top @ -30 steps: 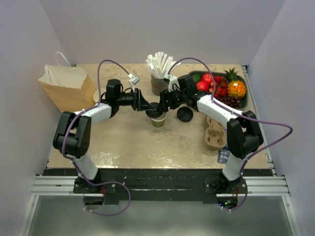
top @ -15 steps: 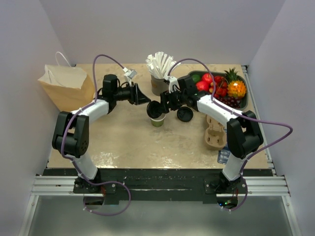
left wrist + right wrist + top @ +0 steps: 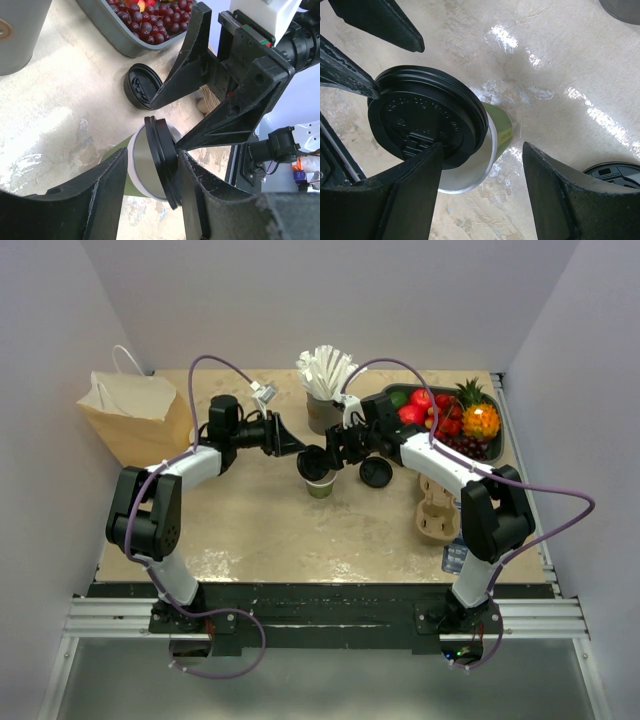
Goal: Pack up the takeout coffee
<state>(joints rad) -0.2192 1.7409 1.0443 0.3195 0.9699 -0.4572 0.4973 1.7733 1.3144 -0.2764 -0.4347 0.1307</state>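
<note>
The takeout coffee (image 3: 321,486) (image 3: 502,127) stands upright mid-table, a green paper cup with a cream band (image 3: 141,167). Its black lid (image 3: 315,466) (image 3: 162,160) (image 3: 425,120) lies askew over the mouth, leaving part of the white inside showing. My right gripper (image 3: 326,456) (image 3: 482,147) hovers open over the cup from the right, one finger overlapping the lid and the other well clear. My left gripper (image 3: 300,447) (image 3: 152,155) comes in from the left, open, with one fingertip (image 3: 372,87) at the lid's rim.
A second black lid (image 3: 376,473) (image 3: 142,87) lies on the table right of the cup. Behind stand a grey cup of white straws (image 3: 322,410) and a fruit tray (image 3: 497,450). A cardboard cup carrier (image 3: 435,508) sits at right, a paper bag (image 3: 135,415) at far left.
My left gripper pulled back left from the cup, then edged slightly toward it again. The right gripper and cup have stayed put, but the lid has tilted up more steeply.
</note>
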